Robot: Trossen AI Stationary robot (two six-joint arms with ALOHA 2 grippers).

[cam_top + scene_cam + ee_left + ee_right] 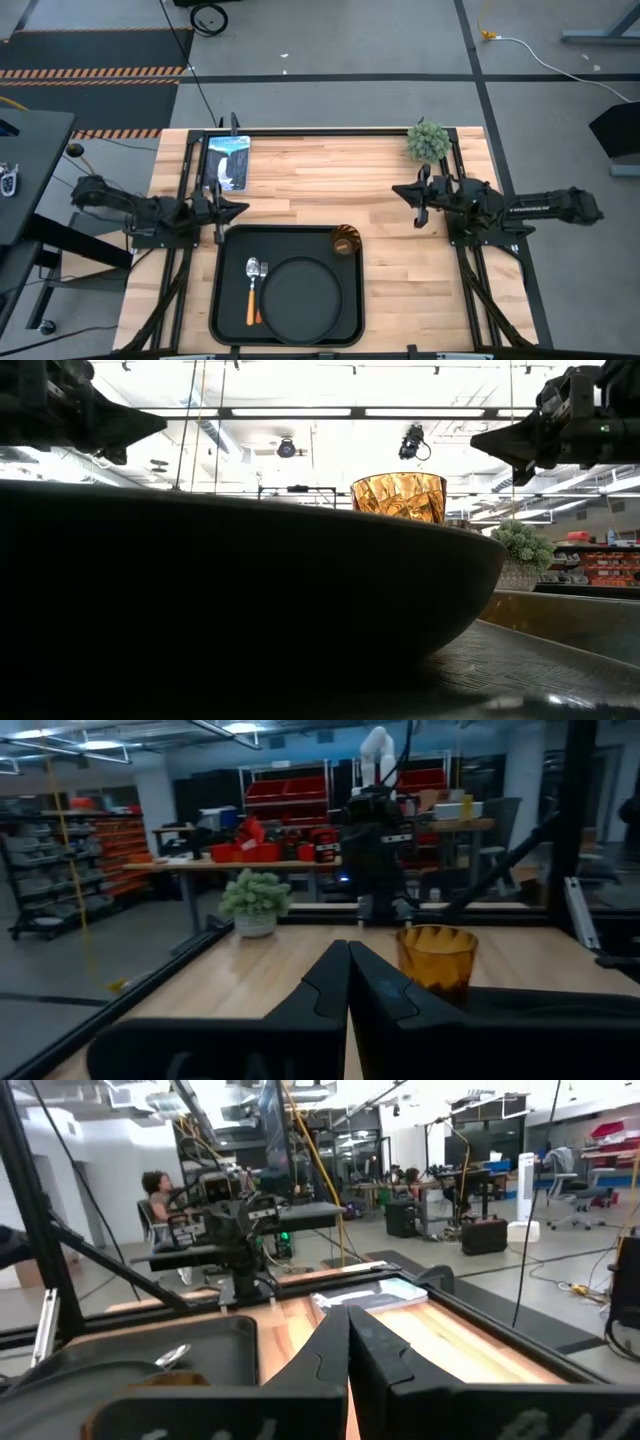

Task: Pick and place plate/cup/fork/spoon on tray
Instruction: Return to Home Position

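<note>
The black tray lies at the table's near middle. On it rest the round black plate, the fork and spoon side by side left of the plate, and the amber cup upright at the tray's far right corner. The cup also shows in the low view and the left wrist view. My left gripper is shut and empty above the tray's far left corner. My right gripper is shut and empty over bare table right of the tray.
A small potted plant stands at the table's far right. A flat blue-and-white packet lies at the far left. Bare wood spans the middle and right. A person sits beyond the table.
</note>
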